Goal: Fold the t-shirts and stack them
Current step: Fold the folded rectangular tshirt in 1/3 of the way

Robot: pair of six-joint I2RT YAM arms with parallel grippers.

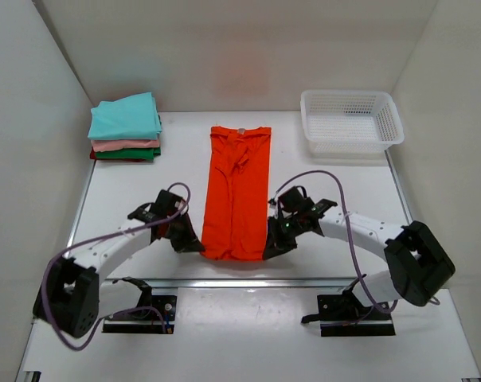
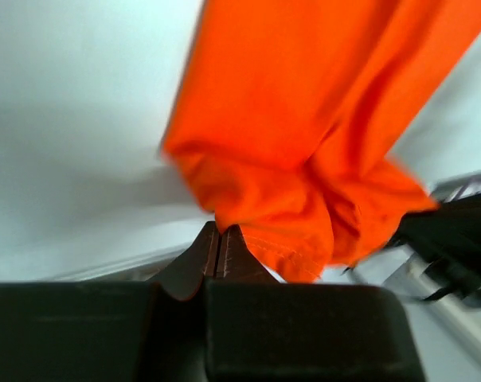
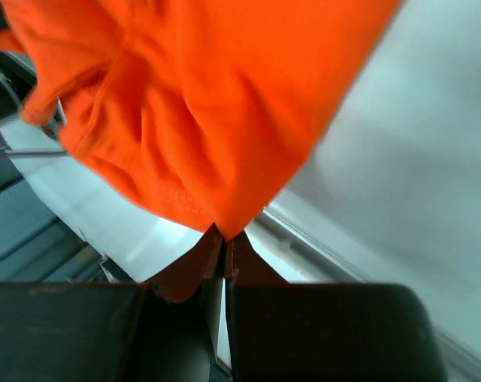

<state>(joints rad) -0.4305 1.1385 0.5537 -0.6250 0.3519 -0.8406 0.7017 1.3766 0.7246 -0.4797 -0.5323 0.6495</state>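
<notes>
An orange-red t-shirt point(image 1: 237, 191) lies in the middle of the table as a long strip, sleeves folded in, collar at the far end. My left gripper point(image 1: 199, 247) is shut on its near left hem corner, and my right gripper point(image 1: 268, 250) is shut on its near right hem corner. In the left wrist view the orange-red t-shirt point(image 2: 304, 143) hangs bunched from the closed left gripper point(image 2: 221, 229). In the right wrist view the orange-red t-shirt point(image 3: 193, 103) rises from the closed right gripper point(image 3: 225, 235). A stack of folded t-shirts point(image 1: 125, 127), teal on top, then pink, green and dark red, sits at the back left.
A white mesh basket point(image 1: 350, 119) stands at the back right of the table. White walls close in the left, back and right. The table's front edge rail point(image 1: 240, 280) runs just on the near side of both grippers.
</notes>
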